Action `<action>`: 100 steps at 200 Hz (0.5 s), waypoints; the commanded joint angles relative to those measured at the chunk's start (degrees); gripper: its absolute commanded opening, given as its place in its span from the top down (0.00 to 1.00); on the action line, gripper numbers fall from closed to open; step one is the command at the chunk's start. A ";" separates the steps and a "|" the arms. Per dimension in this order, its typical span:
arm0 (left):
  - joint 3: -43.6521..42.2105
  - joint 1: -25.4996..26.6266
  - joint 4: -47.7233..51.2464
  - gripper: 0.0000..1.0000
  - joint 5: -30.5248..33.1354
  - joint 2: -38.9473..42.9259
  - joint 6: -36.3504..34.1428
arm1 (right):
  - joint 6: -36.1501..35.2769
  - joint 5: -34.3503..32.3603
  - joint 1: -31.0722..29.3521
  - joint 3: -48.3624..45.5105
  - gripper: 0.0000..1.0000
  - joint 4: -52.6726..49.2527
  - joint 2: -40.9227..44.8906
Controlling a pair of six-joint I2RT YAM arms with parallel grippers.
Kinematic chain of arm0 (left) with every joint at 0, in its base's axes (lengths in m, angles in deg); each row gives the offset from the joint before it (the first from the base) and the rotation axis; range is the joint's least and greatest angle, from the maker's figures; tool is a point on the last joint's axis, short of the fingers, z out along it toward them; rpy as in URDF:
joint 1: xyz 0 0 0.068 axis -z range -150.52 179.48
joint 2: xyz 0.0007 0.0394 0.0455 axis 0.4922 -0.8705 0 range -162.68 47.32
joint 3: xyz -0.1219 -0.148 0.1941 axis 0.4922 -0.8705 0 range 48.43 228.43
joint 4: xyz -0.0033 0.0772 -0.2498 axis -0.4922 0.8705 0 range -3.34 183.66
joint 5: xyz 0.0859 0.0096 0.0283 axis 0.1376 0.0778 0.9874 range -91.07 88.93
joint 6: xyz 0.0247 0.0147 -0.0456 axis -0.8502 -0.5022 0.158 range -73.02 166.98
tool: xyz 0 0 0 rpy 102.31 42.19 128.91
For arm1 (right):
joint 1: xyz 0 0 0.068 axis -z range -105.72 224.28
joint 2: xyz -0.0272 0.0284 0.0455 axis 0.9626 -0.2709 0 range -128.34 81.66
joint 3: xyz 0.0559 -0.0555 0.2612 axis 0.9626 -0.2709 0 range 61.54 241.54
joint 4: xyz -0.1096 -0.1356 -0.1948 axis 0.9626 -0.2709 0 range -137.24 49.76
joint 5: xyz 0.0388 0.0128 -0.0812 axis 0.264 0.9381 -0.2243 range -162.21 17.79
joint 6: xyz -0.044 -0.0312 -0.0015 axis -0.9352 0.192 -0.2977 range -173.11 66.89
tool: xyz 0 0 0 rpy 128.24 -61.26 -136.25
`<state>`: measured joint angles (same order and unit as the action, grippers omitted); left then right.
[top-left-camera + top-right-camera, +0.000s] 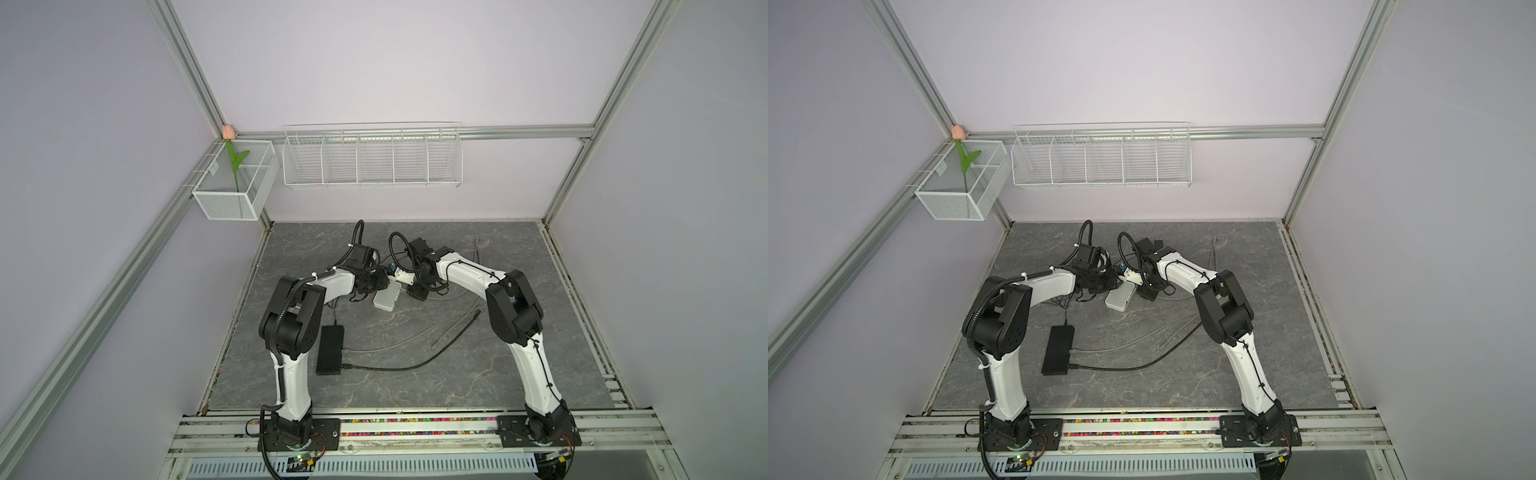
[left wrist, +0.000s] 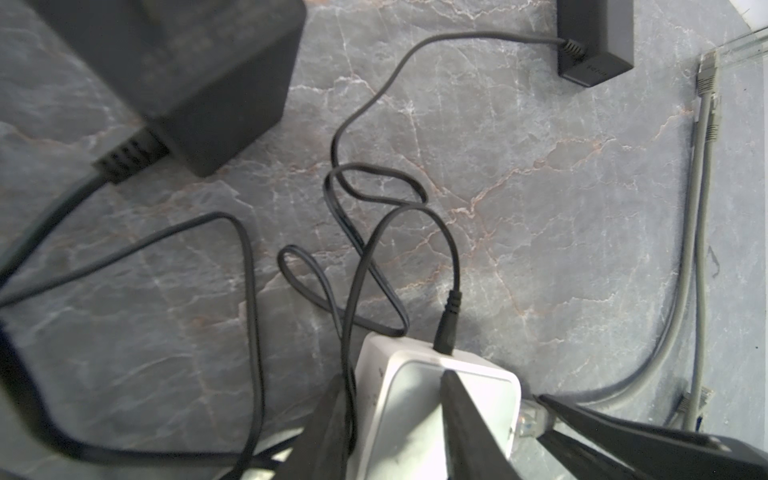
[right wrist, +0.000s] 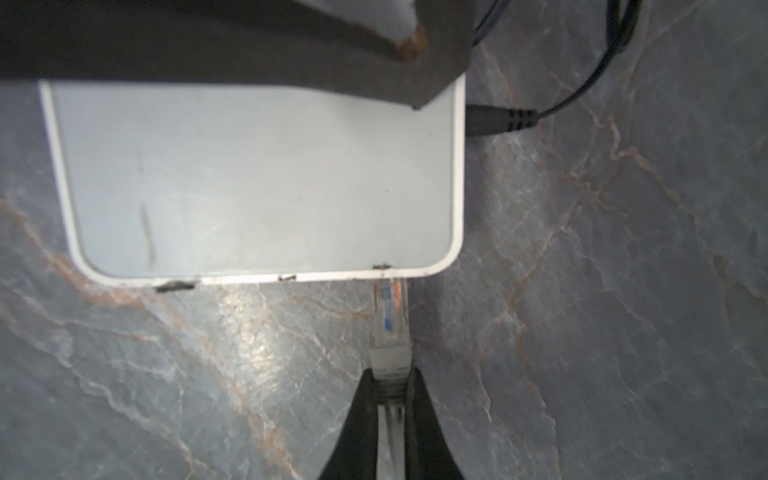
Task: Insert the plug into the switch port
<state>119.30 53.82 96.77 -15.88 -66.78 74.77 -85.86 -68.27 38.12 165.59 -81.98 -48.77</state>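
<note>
The switch [image 1: 387, 300] [image 1: 1119, 300] is a flat white box on the grey marbled table. My left gripper [image 2: 392, 376] is shut on the switch [image 2: 415, 399], with one finger [image 2: 461, 415] across its top face and the other [image 2: 328, 415] along its side. My right gripper [image 3: 390, 374] is shut on the grey boot of the clear plug [image 3: 388, 316]. The plug's tip meets the side wall of the switch [image 3: 257, 178] near a corner. How deep it sits I cannot tell. The plug [image 2: 530, 419] also shows beside the switch in the left wrist view.
A black barrel connector [image 2: 446, 328] [image 3: 498, 118] is plugged into the switch, its thin cord looping over the table. A black power box [image 1: 330, 350] [image 1: 1058, 350] lies front left. Grey cables [image 1: 415, 336] trail to the right. White wire baskets [image 1: 372, 160] hang on the back wall.
</note>
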 commanded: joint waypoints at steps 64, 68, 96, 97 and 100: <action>-2.39 0.56 4.04 0.66 -0.30 -2.23 -0.40 | 0.89 1.75 -0.33 1.18 0.94 -1.05 -1.49; -2.38 0.59 4.04 0.66 -0.30 -2.18 -0.37 | 0.85 1.66 -0.37 1.11 0.93 -0.98 -1.51; -2.40 0.48 3.87 0.66 -0.48 -2.25 -0.37 | 0.85 0.90 -0.31 1.13 0.94 -1.15 -1.99; -2.40 0.46 3.87 0.66 -0.48 -2.21 -0.37 | 0.85 0.85 -0.31 1.14 0.93 -1.15 -2.01; -2.34 0.48 3.87 0.66 -0.55 -2.25 -0.37 | 0.83 0.81 -0.27 1.14 0.94 -1.18 -2.06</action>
<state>119.13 53.82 96.44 -15.95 -66.78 74.77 -85.84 -68.12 38.12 165.92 -82.31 -49.10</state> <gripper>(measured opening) 0.343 0.118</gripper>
